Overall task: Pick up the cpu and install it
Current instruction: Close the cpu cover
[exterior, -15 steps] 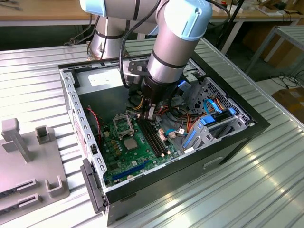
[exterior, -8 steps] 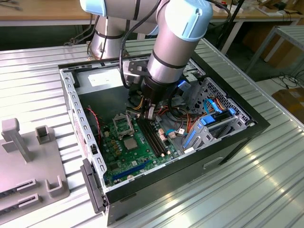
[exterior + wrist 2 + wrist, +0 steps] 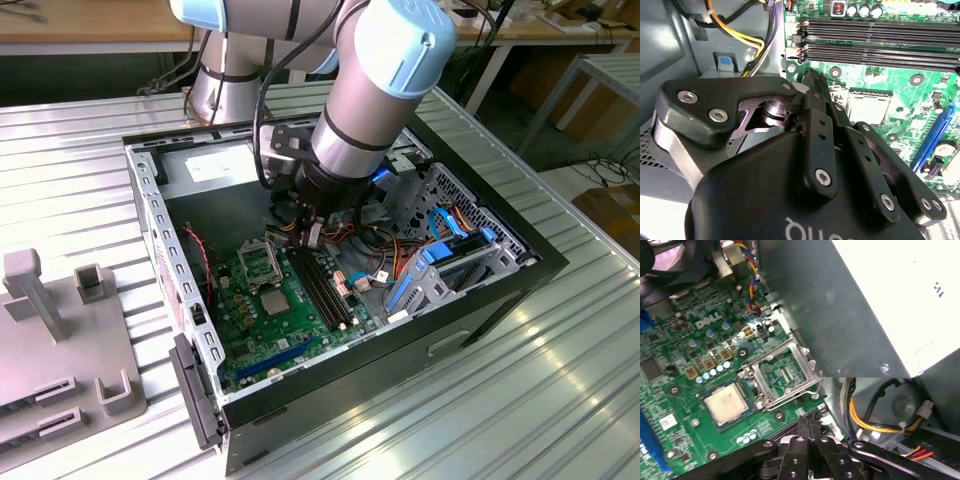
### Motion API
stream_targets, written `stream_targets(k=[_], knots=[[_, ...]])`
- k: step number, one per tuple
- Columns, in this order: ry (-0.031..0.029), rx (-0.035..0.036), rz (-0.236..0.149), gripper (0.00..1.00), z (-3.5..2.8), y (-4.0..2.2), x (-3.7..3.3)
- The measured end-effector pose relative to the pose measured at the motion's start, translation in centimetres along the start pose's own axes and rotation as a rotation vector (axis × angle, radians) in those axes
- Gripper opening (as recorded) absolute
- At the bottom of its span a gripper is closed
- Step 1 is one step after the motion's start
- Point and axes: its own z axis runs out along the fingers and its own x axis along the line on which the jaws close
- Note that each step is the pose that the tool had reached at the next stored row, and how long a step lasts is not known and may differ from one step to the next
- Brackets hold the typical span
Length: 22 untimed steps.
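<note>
- The claw is clenched, fingertips pressed together with nothing between them, poised over the memory slots beside the socket.
- The cpu lies flat in the open socket on the green board; it also shows in the exterior view.
- The socket's metal frame is swung up, likely so the chip could drop in.
- The computer case lies open-side-up on the tabletop, exposing the board to the arm.
</note>
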Motion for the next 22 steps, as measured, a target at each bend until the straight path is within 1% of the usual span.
stream_targets(k=[7, 9, 11, 12, 14, 15, 18, 19, 20, 22], knots=[[-0.0003, -0.0002, 0.000, 0.11, 0.00, -0.01, 0.00], [-0.0019, -0.0012, 0.000, 0.11, 0.02, -0.03, -0.02], [-0.0078, -0.0047, -0.001, 0.11, 0.05, -0.15, -0.08], [-0.0122, -0.0076, -0.001, 0.11, 0.12, -0.25, -0.12], [-0.0181, -0.0108, -0.001, 0.11, 0.29, -0.29, -0.12], [-0.0230, -0.0137, -0.002, 0.11, 0.41, -0.31, -0.10], [-0.0496, -0.0288, -0.004, 0.11, 0.70, -0.35, -0.07], [-0.0558, -0.0322, -0.004, 0.11, 0.85, -0.36, -0.06], [-0.0569, -0.0327, -0.004, 0.11, 0.99, -0.38, -0.05], [-0.0568, -0.0329, -0.004, 0.11, 1.36, -0.43, 0.01]])
